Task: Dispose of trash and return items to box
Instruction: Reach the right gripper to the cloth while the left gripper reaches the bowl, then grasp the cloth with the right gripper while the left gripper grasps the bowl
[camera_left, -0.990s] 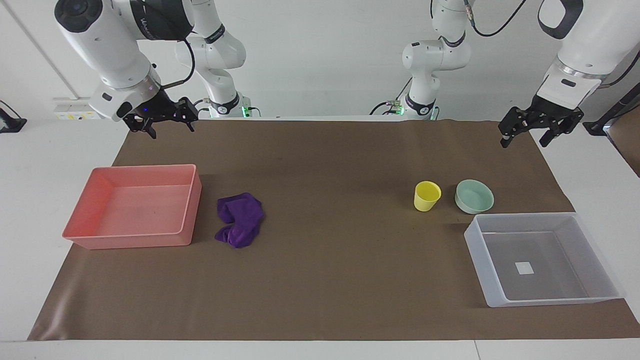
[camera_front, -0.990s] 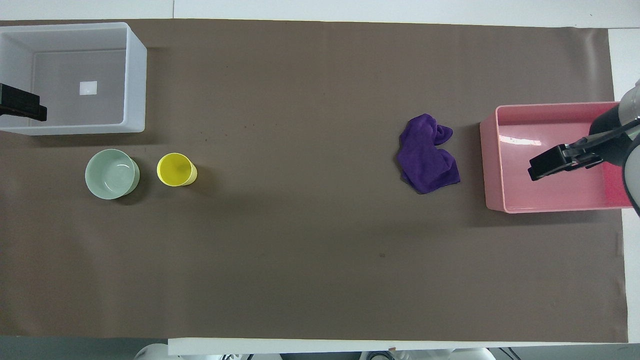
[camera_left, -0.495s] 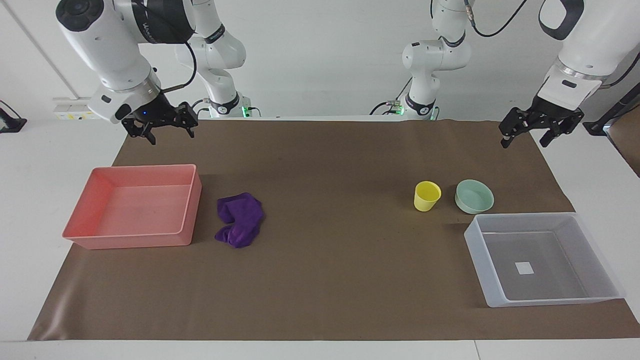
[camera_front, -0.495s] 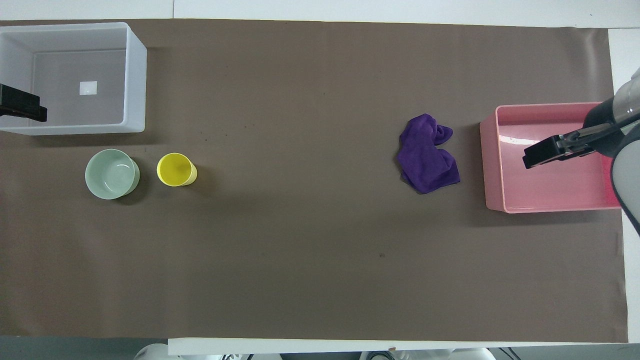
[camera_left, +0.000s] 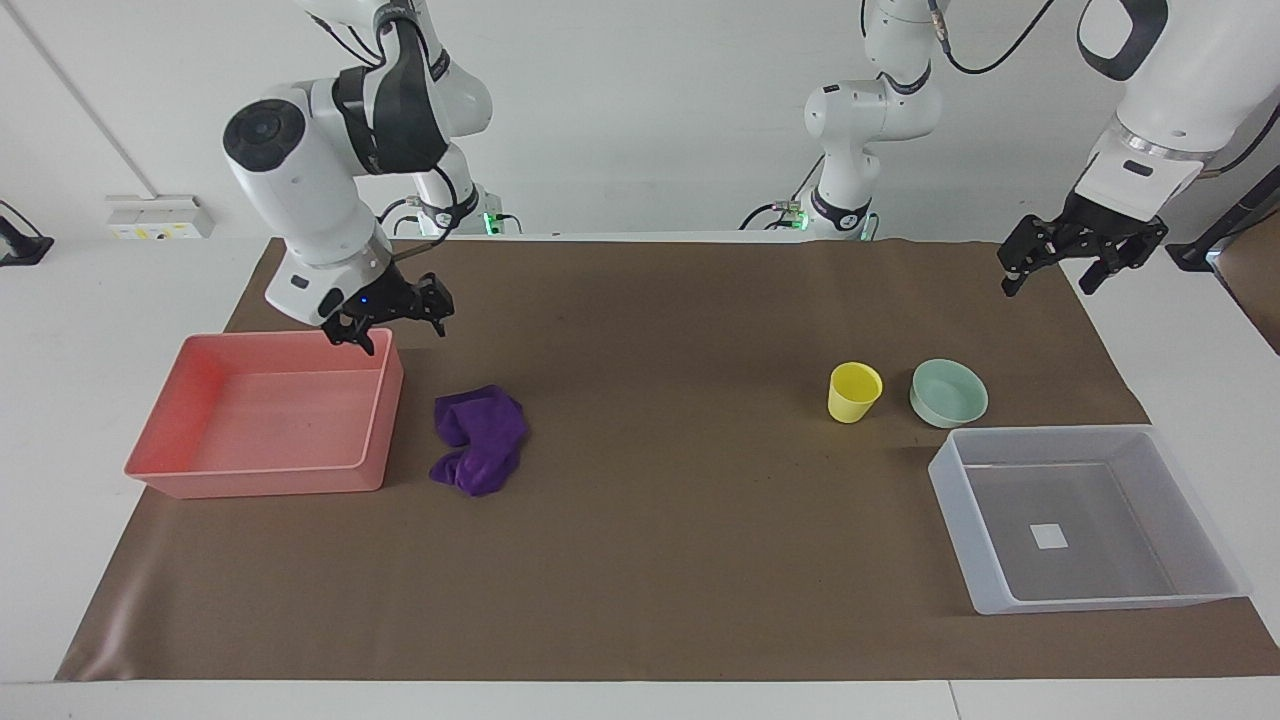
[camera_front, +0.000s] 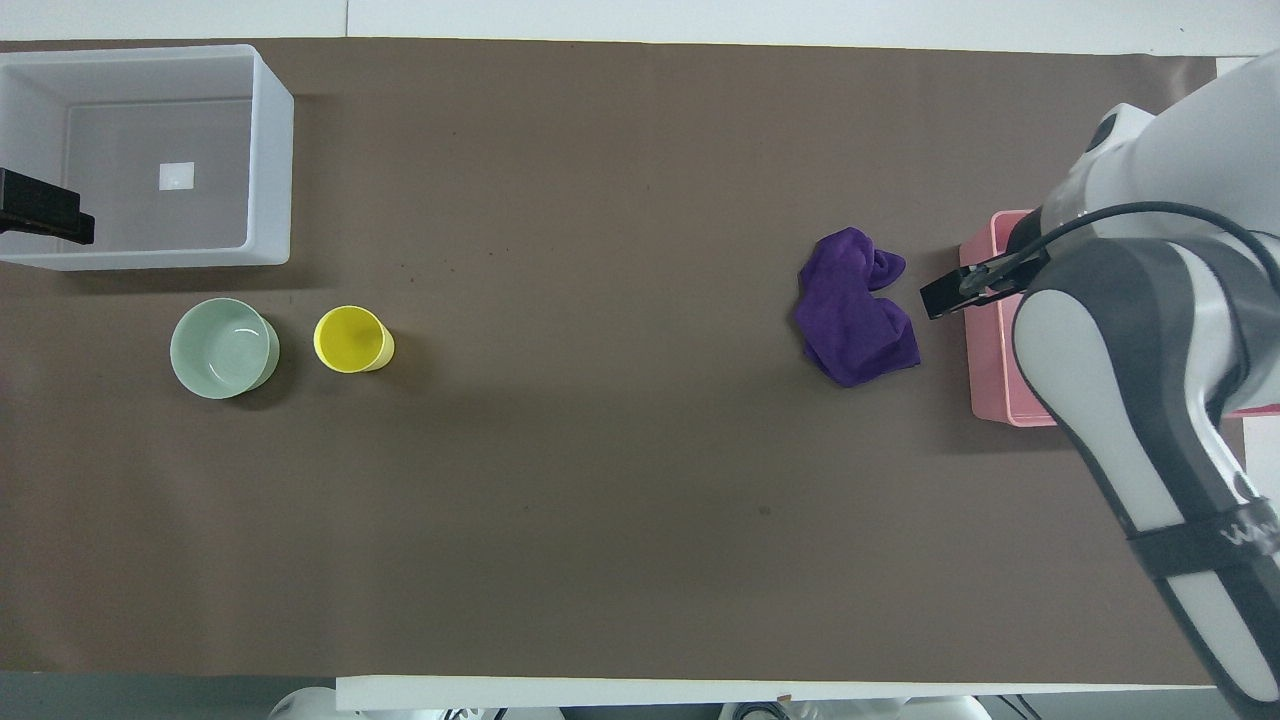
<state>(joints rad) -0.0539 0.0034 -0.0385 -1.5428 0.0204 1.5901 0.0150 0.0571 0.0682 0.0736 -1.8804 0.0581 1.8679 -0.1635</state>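
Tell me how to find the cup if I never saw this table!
Find the clear box on the brown mat, at the left arm's end of the table. Just nearer the robots than it stand two small round things side by side. The cup is the bright yellow, taller one; its neighbour is a low mint-green bowl.

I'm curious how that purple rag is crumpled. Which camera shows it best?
The overhead view: the purple rag lies bunched up, its outline and folds all visible, with the right gripper beside it, not covering it. The facing view shows the rag slantwise and foreshortened, beside the pink tray.
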